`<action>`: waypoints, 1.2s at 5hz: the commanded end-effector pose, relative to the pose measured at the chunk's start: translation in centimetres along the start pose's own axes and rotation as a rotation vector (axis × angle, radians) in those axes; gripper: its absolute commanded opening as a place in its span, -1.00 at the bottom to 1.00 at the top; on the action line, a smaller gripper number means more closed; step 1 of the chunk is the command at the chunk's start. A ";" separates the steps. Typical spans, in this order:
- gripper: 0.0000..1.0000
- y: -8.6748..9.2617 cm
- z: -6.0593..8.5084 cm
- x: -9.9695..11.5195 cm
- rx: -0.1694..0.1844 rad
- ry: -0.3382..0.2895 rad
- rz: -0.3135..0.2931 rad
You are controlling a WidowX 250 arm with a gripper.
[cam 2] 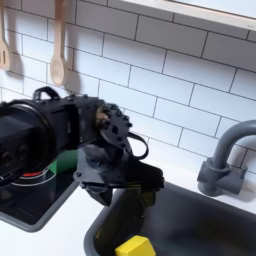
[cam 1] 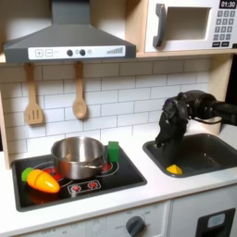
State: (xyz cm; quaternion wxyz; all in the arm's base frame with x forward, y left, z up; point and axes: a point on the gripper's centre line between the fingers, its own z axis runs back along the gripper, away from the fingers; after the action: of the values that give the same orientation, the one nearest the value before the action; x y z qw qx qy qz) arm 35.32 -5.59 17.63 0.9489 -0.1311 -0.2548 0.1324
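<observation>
Above the sink's (cam 1: 215, 148) left rim, the hand (cam 1: 172, 139), its grip impossible to tell, hangs over a yellow block (cam 2: 133, 246), faucet (cam 2: 222, 160) and stove (cam 1: 120, 175) flanking it.

In the second exterior view, the gripper (cam 2: 140, 196) is blurred and its jaws cannot be resolved; the yellow block (cam 2: 134, 246) is cut off at the bottom edge.

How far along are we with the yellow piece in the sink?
Done: in the second exterior view, the tool is over the left end of the sink, just above the yellow piece. In hand: moving away from the piece. The tool hangs apart from the piece, and I cannot tell whether its jaws are open. The piece lies untouched on the sink floor.
</observation>
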 end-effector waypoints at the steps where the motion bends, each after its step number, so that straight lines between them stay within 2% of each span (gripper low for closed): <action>1: 1.00 1.2 -0.5 2.2 0.072 -0.002 0.084; 2: 1.00 1.5 -0.6 2.7 0.065 -0.004 0.111; 4: 1.00 4.3 0.9 3.6 0.102 -0.049 0.193; 5: 1.00 5.7 1.9 4.3 0.110 -0.093 0.231; 6: 1.00 7.1 2.8 4.7 0.155 -0.109 0.289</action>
State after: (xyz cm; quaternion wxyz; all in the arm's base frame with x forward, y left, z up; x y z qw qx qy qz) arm 36.23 2.86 19.46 0.9141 -0.0840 -0.2679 0.2926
